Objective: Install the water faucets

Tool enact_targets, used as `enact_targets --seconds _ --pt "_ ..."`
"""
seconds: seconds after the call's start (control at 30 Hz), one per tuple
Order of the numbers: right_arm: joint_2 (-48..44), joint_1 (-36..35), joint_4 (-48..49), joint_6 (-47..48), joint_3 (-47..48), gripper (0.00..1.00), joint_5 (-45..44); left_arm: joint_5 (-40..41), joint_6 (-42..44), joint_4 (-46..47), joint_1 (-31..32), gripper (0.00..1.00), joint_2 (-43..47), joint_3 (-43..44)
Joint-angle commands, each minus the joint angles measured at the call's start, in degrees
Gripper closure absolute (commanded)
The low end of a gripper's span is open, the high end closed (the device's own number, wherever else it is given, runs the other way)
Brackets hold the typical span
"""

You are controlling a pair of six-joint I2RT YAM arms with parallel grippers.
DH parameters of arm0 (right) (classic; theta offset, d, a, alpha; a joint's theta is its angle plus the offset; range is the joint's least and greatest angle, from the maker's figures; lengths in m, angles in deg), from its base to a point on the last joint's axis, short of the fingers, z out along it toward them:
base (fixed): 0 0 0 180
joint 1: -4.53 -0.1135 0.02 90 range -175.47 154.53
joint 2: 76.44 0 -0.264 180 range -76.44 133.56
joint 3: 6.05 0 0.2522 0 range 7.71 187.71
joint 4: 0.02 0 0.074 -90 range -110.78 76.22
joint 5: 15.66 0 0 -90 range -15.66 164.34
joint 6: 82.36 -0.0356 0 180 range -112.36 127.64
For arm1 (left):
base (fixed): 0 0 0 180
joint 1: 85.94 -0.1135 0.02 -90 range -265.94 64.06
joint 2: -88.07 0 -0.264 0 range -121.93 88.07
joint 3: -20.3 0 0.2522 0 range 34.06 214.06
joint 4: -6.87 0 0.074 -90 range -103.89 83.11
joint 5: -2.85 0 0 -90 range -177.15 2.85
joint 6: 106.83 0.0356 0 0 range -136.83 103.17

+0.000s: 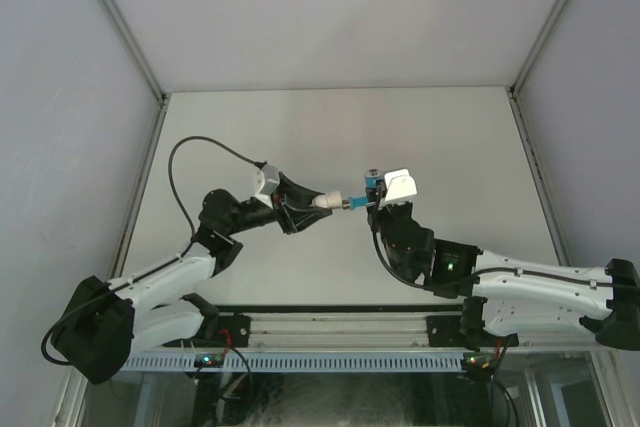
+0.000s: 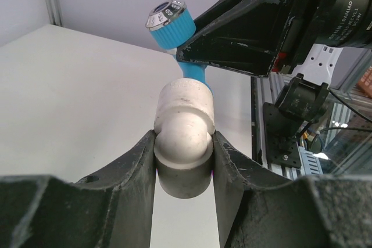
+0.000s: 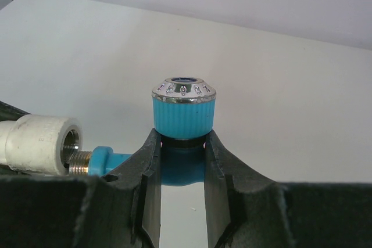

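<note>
- Right wrist view: the right tool [image 3: 183, 155] pinches the water faucet [image 3: 183, 114] by its blue body, just under the ribbed handle cap [image 3: 183, 101], which stands upright above the fingertips.
- The faucet's silvery threaded end [image 3: 79, 161] points out past the tool's left finger and meets the open mouth of the white-grey pipe fitting [image 3: 40, 143]. A few threads show outside the mouth. How far it has entered, I cannot tell.
- Left wrist view: the left tool [image 2: 185, 161] is pressed onto the rounded end of the fitting from both sides. The faucet sits straight ahead of its tips, at the fitting's far end.
- Top external view: both parts are held in the air above the surface [image 1: 330, 127], directly between the two tools, which point about at right angles to each other.
- Step in hand, as I judge it: screwing the faucet into the fitting, at or near the start of the thread.
- The next move likely calls for turning one part against the other with both axes in line, plus light inward pressure. A tilt could cross the thread.
- Writing: the black motor housing [image 2: 349, 4] on the right arm reads "DAMIAO". The smaller lines there are too small to read, as are the marks on the cap's silver rim.
</note>
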Motion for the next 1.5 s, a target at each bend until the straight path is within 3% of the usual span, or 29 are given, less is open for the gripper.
enact_targets --seconds 0.0,0.83,0.97,1.2,1.47 --pt "-0.8 0.2 0.9 -1.6 3.2 1.0 0.3 -0.8 -0.7 4.4 0.6 1.0 0.6 1.6" --pt "1.8 -1.5 -1.3 -3.3 5.9 1.0 -1.4 3.5 0.7 3.5 1.6 1.0 0.2 2.1" --pt "2.6 -2.1 -3.9 -4.4 7.3 1.0 -0.5 1.6 5.3 -1.5 1.9 1.0 0.7 3.2" --pt "2.3 -2.3 -5.6 -4.0 8.3 1.0 0.5 0.8 20.8 -20.4 2.1 1.0 2.4 7.8" --pt "1.2 -1.3 -9.0 -11.0 8.8 1.0 7.2 3.8 20.0 -16.1 2.4 1.0 3.4 6.0"
